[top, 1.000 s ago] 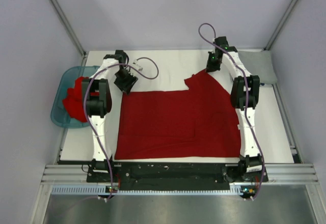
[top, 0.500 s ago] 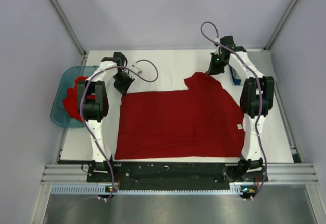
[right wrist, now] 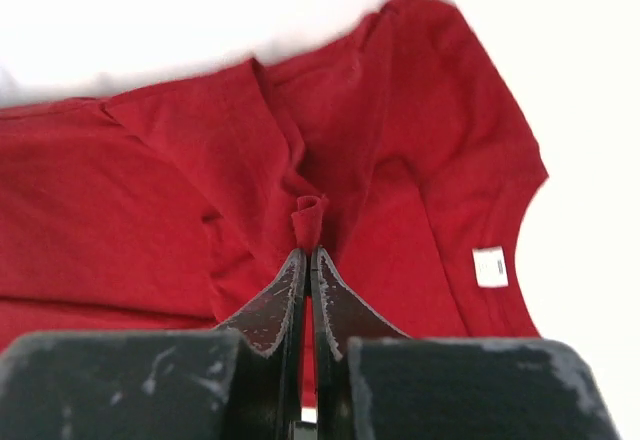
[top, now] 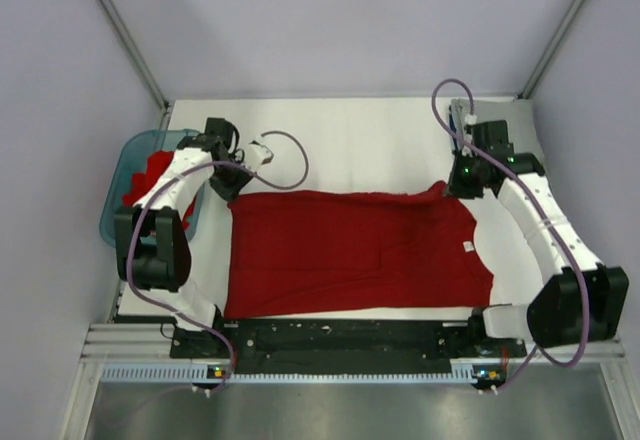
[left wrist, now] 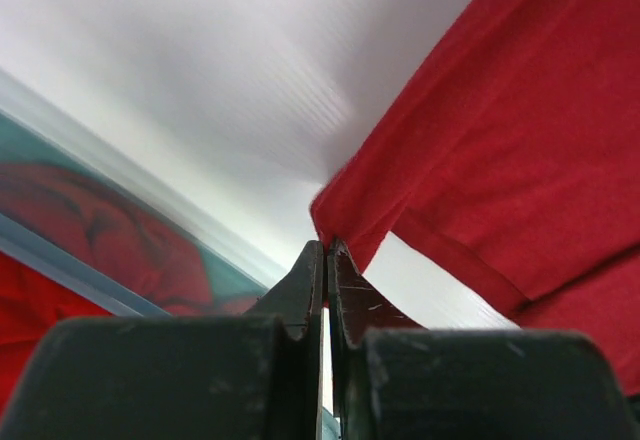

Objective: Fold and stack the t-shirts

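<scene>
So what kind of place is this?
Probably a robot test lab: a left arm and right arm bolted to a white table, bare walls around it, folding a red shirt.

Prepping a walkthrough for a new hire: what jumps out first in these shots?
A big red t-shirt lies spread across the middle of the white table. The left gripper and right gripper each pinch its far edge, one at each end, jaws shut. At the table's left edge a teal tub holds more red cloth.
</scene>
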`<move>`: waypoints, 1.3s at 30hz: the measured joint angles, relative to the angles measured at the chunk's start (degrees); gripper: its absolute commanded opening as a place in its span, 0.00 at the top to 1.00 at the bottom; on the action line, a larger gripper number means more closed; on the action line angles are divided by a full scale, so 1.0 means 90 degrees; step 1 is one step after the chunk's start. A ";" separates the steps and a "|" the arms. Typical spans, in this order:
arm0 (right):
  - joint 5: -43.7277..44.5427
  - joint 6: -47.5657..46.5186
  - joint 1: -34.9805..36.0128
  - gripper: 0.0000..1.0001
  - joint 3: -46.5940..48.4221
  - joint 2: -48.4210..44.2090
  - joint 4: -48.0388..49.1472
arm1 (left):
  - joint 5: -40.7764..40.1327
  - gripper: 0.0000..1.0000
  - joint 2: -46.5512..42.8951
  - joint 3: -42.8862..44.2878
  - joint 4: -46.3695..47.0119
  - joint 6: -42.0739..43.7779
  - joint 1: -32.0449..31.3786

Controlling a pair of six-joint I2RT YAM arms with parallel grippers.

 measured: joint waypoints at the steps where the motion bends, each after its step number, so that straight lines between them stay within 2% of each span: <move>1: 0.0051 0.0053 -0.0027 1.00 -0.0243 -0.0221 -0.0036 | 0.0017 1.00 -0.0134 -0.0155 -0.0012 0.0085 -0.0034; 4: 0.0197 0.0206 -0.0187 1.00 -0.0838 -0.0792 -0.0233 | 0.0063 1.00 -0.0478 -0.0534 -0.0107 0.0284 -0.0134; 12: 0.0124 0.0595 -0.1270 1.00 -0.2176 -0.2011 -0.0449 | 0.0330 1.00 -0.1105 -0.1685 -0.0347 0.0765 -0.0335; 16: -0.0090 0.0823 -0.1268 1.00 -0.2645 -0.1887 -0.0447 | 0.0350 1.00 -0.1103 -0.1960 -0.0435 0.0838 -0.0452; 27: -0.0138 0.1508 -0.1270 1.00 -0.3075 -0.1763 -0.0255 | 0.0163 1.00 -0.1107 -0.2183 -0.0508 0.1035 -0.0512; 35: -0.0010 0.1972 -0.1299 1.00 -0.3400 -0.2208 -0.0236 | 0.0148 1.00 -0.1462 -0.2181 -0.0617 0.1239 -0.0512; 39: -0.0015 0.2040 -0.1678 1.00 -0.3398 -0.2397 -0.0257 | 0.0148 1.00 -0.1656 -0.2147 -0.0685 0.1348 -0.0515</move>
